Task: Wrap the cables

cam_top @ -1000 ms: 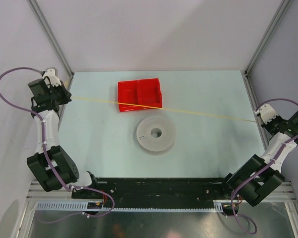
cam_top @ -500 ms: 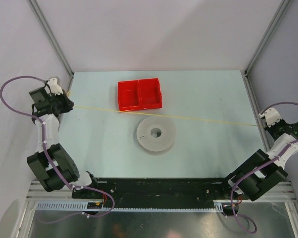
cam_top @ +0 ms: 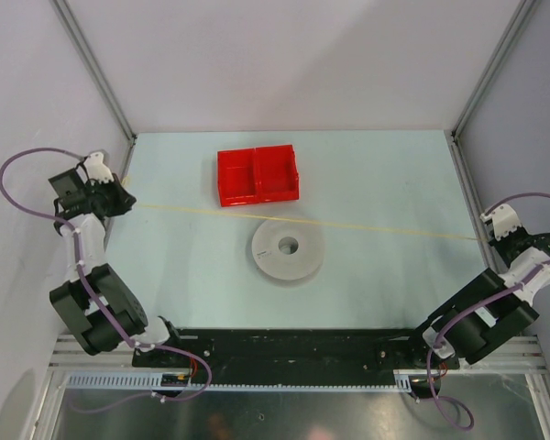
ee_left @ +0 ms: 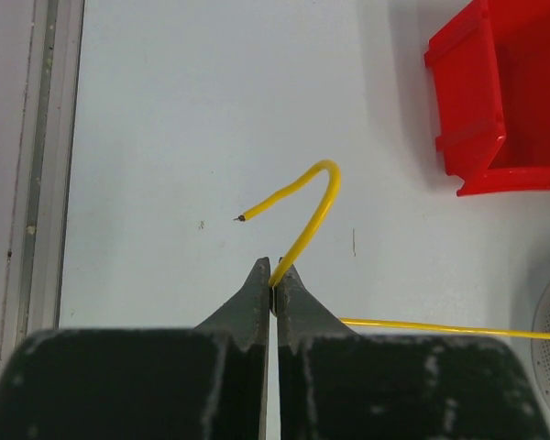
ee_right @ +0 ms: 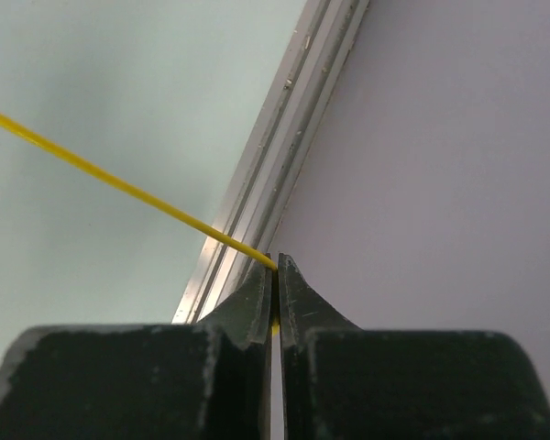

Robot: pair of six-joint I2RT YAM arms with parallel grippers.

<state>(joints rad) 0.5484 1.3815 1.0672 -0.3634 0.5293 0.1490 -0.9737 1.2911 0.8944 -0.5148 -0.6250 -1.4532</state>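
Note:
A thin yellow cable [cam_top: 348, 224] stretches taut across the table from left to right, passing over the back edge of the white spool [cam_top: 288, 247]. My left gripper [cam_top: 128, 203] at the table's left edge is shut on the cable's left end. In the left wrist view the cable [ee_left: 312, 211] curls up out of the left gripper [ee_left: 273, 275] in a hook, and its long run leaves to the right. My right gripper [cam_top: 484, 236] at the right edge is shut on the other end; the cable [ee_right: 119, 183] runs up-left from the right gripper [ee_right: 275, 266].
A red two-compartment bin [cam_top: 258, 174] sits behind the cable at centre back, also seen as the red bin [ee_left: 504, 101] in the left wrist view. Aluminium frame rails [ee_right: 284, 137] border the table on both sides. Purple arm cords loop beside each arm.
Both grippers have moved toward the near edge, carrying the taut cable with them. It lay across the red bin before and now runs over the back edge of the spool.

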